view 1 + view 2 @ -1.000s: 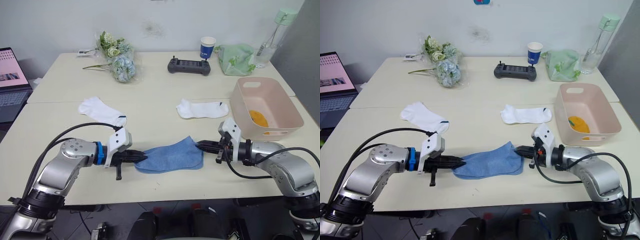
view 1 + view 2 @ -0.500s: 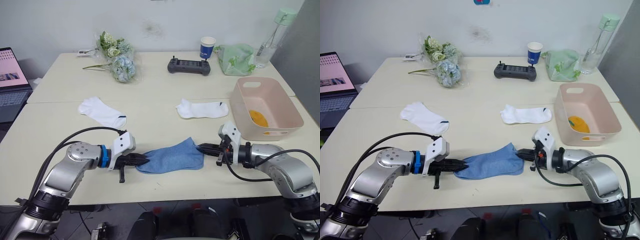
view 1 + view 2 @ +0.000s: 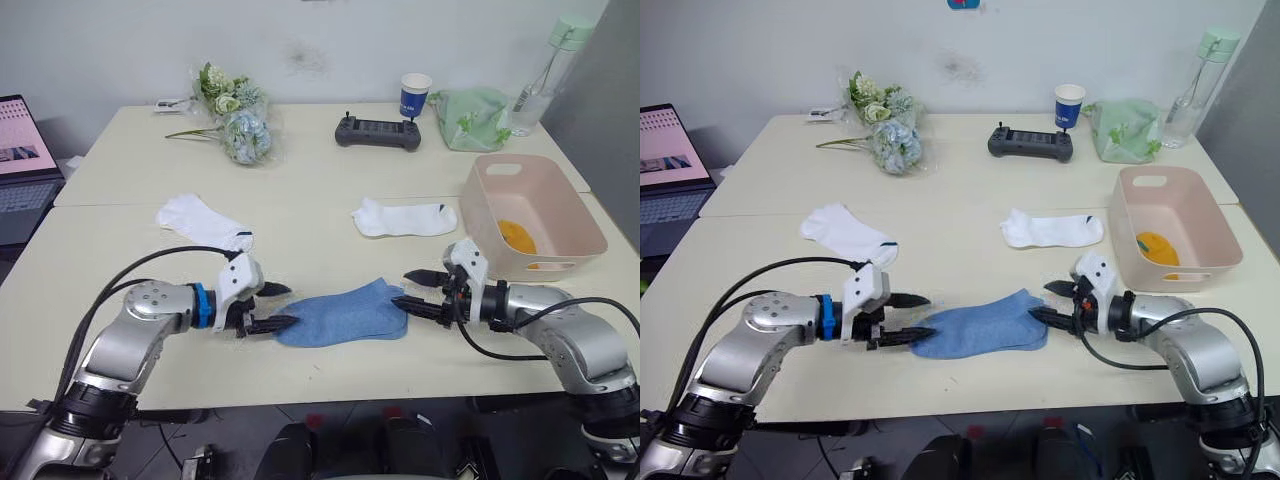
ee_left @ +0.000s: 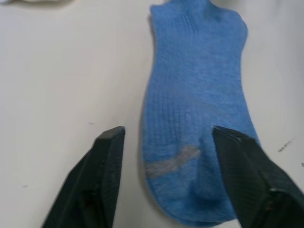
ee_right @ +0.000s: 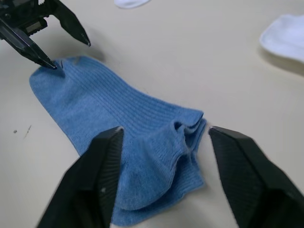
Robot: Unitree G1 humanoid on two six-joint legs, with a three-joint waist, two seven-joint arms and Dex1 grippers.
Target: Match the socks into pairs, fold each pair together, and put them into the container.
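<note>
Blue socks (image 3: 345, 313) flat between both spread end effectors

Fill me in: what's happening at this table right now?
A two-armed robot is pairing socks. Its left gripper and right gripper are both open at opposite ends of the stacked light blue ankle socks, which lie flat on the beige table. Two white ankle socks lie apart farther back. The pale pink plastic basket already holds something mustard-orange.
</note>
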